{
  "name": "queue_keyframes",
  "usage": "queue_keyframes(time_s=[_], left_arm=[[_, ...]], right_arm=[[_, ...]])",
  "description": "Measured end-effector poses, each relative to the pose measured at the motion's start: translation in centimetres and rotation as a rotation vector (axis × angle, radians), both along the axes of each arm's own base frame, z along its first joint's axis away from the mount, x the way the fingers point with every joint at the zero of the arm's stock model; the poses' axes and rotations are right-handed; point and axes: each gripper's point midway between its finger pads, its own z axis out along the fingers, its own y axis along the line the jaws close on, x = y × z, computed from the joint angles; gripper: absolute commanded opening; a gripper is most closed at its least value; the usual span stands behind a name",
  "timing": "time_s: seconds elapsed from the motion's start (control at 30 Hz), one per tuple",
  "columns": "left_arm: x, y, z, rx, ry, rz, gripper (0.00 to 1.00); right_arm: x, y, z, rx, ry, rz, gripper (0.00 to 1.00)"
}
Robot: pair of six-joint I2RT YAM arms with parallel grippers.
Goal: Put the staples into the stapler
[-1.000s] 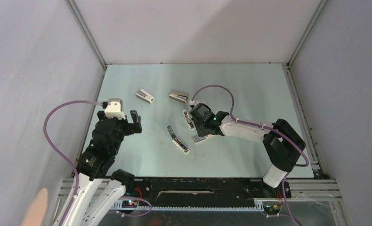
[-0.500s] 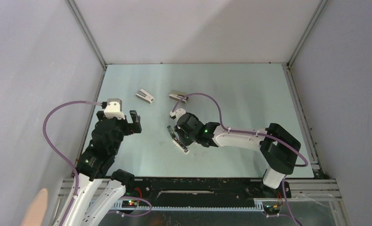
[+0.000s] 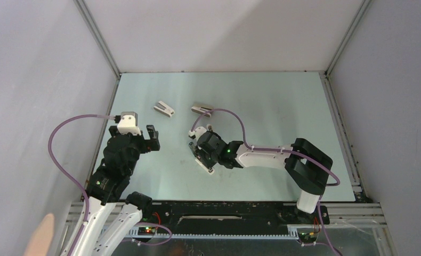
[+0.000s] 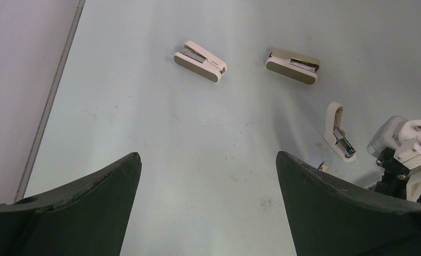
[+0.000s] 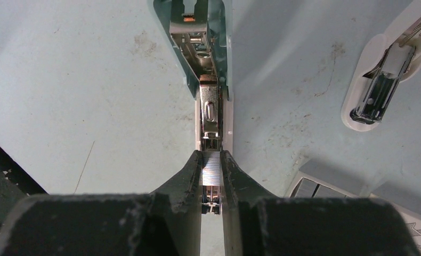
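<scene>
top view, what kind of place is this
Likely a robot test cell: bare grey walls, aluminium corner rail, left arm and right arm bolted at a pale green table.

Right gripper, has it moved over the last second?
Yes. The right gripper, shut on a staple strip, went left: from right of the beige stapler to directly in front of it, over the slim stapler.
</scene>
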Motion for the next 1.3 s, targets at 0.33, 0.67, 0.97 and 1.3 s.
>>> queue_keyframes(time_s=[0.33,0.67,0.97,1.3], left_arm=[[0.00,0.03,0.00,0.000,0.000,0.002,1.00],[0.01,0.04,-0.01,0.000,0.000,0.002,1.00],[0.01,0.06,-0.01,0.000,0.000,0.003,1.00],[0.03,0.05,-0.03,0.001,0.001,0.003,1.00]], right_arm=[[-0.10,0.03,-0.06,-0.015,-0.021,0.019,0.14],[-0.18,-0.02,-0.57,-0.028,-0.018,0.025,0.14],[-0.19,-0.05,-0.69,-0.032,-0.018,0.026,0.13],[-0.08,-0.18,-0.74,-0.037,-0.022,0.021,0.13]])
